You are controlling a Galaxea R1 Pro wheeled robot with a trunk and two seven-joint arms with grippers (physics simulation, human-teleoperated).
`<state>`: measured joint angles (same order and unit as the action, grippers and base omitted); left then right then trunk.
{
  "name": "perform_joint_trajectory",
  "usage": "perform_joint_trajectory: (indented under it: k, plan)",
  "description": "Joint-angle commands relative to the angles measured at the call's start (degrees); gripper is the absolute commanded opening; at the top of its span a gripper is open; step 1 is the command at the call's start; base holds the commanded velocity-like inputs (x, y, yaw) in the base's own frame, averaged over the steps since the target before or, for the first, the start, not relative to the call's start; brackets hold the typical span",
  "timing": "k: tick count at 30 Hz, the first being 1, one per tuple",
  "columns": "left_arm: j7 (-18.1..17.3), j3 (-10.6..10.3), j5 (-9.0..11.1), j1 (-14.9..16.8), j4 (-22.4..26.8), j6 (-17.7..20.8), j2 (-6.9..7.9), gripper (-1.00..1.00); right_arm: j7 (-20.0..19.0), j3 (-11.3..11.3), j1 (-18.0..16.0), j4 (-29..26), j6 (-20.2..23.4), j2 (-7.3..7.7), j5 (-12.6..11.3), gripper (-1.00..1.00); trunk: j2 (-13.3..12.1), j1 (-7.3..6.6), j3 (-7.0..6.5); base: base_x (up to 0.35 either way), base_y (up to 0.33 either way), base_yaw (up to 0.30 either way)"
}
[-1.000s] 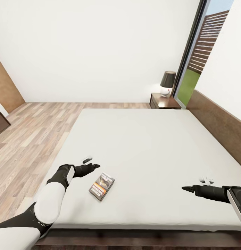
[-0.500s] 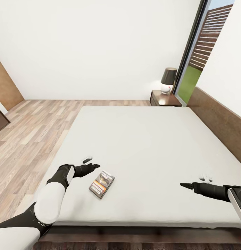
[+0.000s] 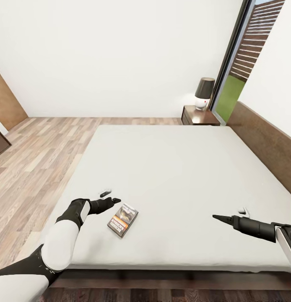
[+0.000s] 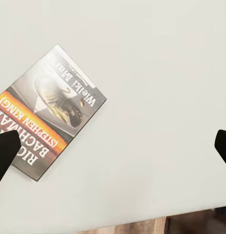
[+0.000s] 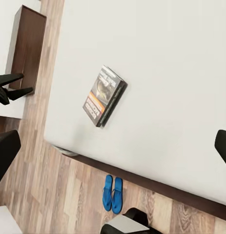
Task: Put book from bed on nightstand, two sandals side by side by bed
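Right arm [image 3: 250, 226] further toward book [image 3: 123, 219]

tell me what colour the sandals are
Bright blue sandals, best seen in the right wrist view.

Both arms reach out forward, spread wide apart. The left arm has a white forearm shell with a black wrist, ending in the black two-finger left tool [image 3: 110, 198], its fingers parted with nothing between them. The right arm comes in low from the side, mostly black, and the slim black right tool [image 3: 229, 213] points inward, fingers apart too and holding nothing.
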<state>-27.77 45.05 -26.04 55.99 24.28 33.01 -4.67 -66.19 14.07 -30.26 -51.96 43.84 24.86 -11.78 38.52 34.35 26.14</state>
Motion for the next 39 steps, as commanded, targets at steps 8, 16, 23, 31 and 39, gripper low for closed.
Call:
perform_joint_trajectory:
  k: [8, 16, 23, 31, 39]
  plan:
    - [-0.4, 0.5, -0.6, 0.1, 0.2, 0.3, -0.08, 1.00, 0.0, 0.3, -0.1, -0.1, 0.3, 0.09, -0.2, 1.00, 0.1, 0.01, 0.80, 0.000, 0.000, 0.000]
    - [-0.4, 0.5, -0.6, 0.1, 0.2, 0.3, -0.08, 1.00, -0.2, 0.5, -0.1, -0.1, 0.4, 0.15, -0.4, 1.00, 0.1, 0.01, 1.53, 0.000, 0.000, 0.000]
    - [-0.4, 0.5, -0.6, 0.1, 0.2, 0.3, -0.08, 1.00, -0.3, 0.4, 0.0, -0.2, 0.4, 0.19, -0.8, 1.00, 0.1, 0.01, 2.16, 0.000, 0.000, 0.000]
    - [-0.4, 0.5, -0.6, 0.0, 0.2, 0.3, -0.08, 1.00, -0.4, 0.2, 0.0, -0.2, 0.4, 0.19, -0.9, 1.00, 0.1, 0.01, 2.89, 0.000, 0.000, 0.000]
    - [-0.4, 0.5, -0.6, 0.0, 0.2, 0.3, -0.08, 1.00, -3.2, 0.0, 0.0, -0.3, 0.5, 0.19, -0.5, 1.00, 0.1, 0.01, 3.62, 0.000, 0.000, 0.000]
